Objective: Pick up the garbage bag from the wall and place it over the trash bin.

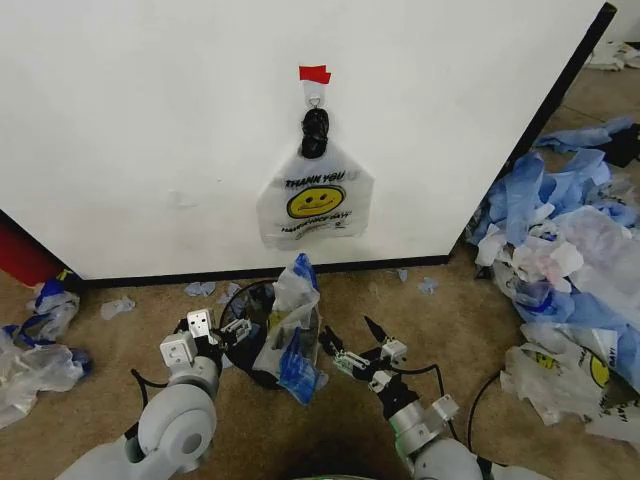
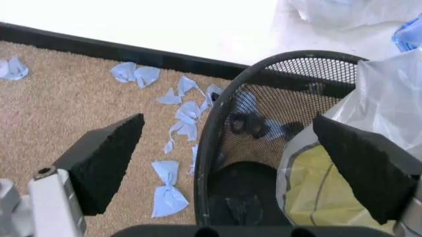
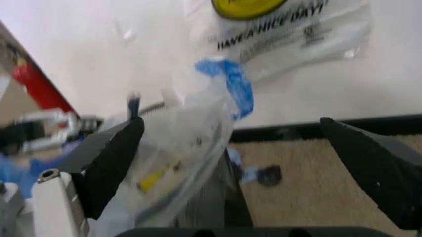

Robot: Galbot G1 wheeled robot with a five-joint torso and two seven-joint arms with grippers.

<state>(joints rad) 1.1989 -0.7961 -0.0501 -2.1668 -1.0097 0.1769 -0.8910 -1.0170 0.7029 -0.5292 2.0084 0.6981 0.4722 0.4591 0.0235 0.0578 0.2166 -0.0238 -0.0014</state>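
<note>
— White wall (image 1: 150, 110) carries the smiley bag (image 1: 314, 205) on its hook (image 1: 314, 100), knotted handles keeping it off the floor?
— Yes. Another bag (image 1: 288, 335) drapes the bin (image 1: 250, 340) on the carpet below.
— Pincers?
— Left pincer (image 2: 237, 165) spread wide astride the bin's rim; right pincer (image 3: 244, 168) spread wide too, facing that draped bag, holding nothing.

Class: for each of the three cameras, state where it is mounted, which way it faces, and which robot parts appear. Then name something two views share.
Head view: looks forward and down at the wall, the hung garbage bag and the trash bin; both arms show.
Left wrist view: faces the trash bin's mesh past the open left gripper.
Right wrist view: faces the wall past the open right gripper.
Shared: the hung garbage bag.
</note>
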